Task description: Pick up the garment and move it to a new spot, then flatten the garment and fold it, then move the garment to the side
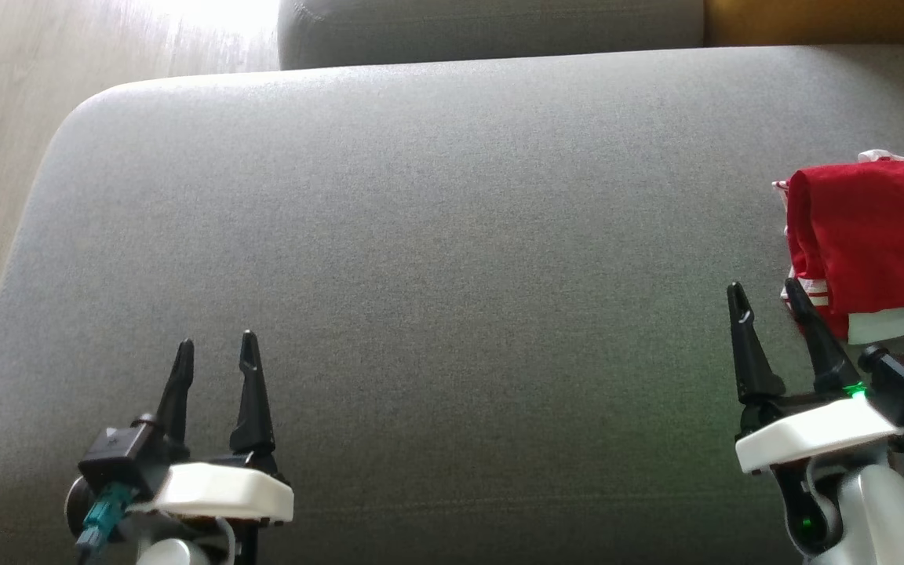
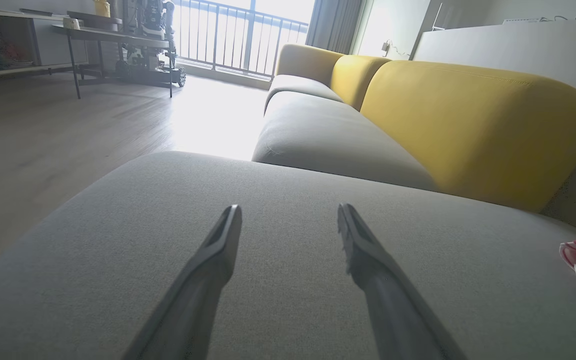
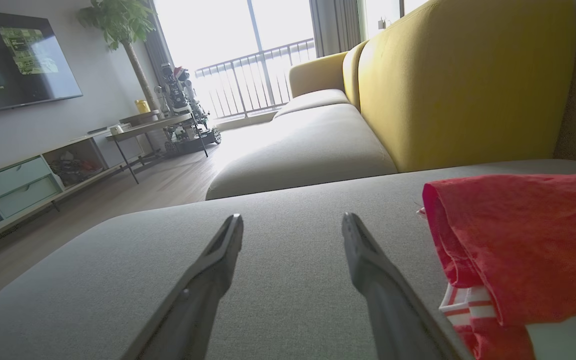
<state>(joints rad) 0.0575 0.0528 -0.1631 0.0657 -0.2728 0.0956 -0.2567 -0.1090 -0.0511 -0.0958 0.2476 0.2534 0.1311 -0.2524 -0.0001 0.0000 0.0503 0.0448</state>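
This is a home living room: a long sofa (image 3: 308,150) with grey seats and yellow backs, a television (image 3: 18,55) on the wall above a low cabinet (image 3: 23,182), an indoor tree (image 3: 118,20), a small table (image 3: 153,125), a wooden floor (image 2: 43,130), curtains (image 3: 330,25) and a bright window (image 3: 218,35) with a balcony railing (image 3: 253,82).

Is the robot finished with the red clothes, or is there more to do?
Looks nearly or fully done. Done: the red garment lies folded over at the right side of the grey cushion. In hand: nothing; the left gripper and right gripper are both open and empty. Left: probably nothing, though the picture's edge cuts off part of the fold.
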